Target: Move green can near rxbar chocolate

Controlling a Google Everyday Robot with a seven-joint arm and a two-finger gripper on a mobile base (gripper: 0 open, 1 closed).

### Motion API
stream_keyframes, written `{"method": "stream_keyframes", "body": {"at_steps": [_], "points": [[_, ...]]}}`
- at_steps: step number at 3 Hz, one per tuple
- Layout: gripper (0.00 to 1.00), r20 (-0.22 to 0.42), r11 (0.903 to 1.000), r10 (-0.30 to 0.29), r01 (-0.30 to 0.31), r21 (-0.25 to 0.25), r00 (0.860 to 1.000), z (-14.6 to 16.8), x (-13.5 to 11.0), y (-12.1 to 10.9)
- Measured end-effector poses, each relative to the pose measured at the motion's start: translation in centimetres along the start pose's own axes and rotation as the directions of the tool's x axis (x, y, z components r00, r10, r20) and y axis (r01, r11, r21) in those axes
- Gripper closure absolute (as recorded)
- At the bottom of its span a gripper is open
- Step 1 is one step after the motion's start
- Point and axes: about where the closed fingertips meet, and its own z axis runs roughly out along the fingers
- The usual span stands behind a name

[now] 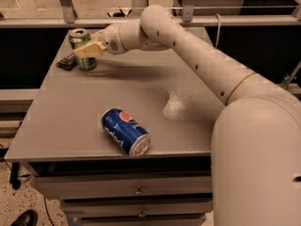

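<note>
The green can (79, 37) stands upright at the table's far left corner, silver top showing. My gripper (87, 51) reaches in from the right at the end of the long arm. Its pale fingers (89, 49) wrap across the can's side, opening. The rxbar chocolate (67, 61), a dark flat bar, lies on the table just left of the can's base, touching or nearly touching it. The can's lower half is partly hidden behind the finger.
A blue Pepsi can (125, 131) lies on its side near the front edge of the grey table (94, 98). The table's left edge runs close to the bar. Drawers sit below the front edge, and a railing runs behind the table.
</note>
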Motion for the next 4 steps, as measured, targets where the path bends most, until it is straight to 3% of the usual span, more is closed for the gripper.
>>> {"method": "stream_keyframes", "body": {"at_steps": [1,2,3,4], "points": [[0.15,0.000,1.0000,0.000,0.000,0.000,1.000,0.0,0.0,0.0],[0.00,0.002,0.9999,-0.008,0.008,0.013,1.000,-1.4,1.1,-0.9],[0.00,-0.013,0.9987,-0.021,0.021,0.047,1.000,-4.9,2.9,-2.6],[0.00,-0.034,0.9950,-0.049,0.052,0.085,0.998,-10.7,4.8,-4.6]]}}
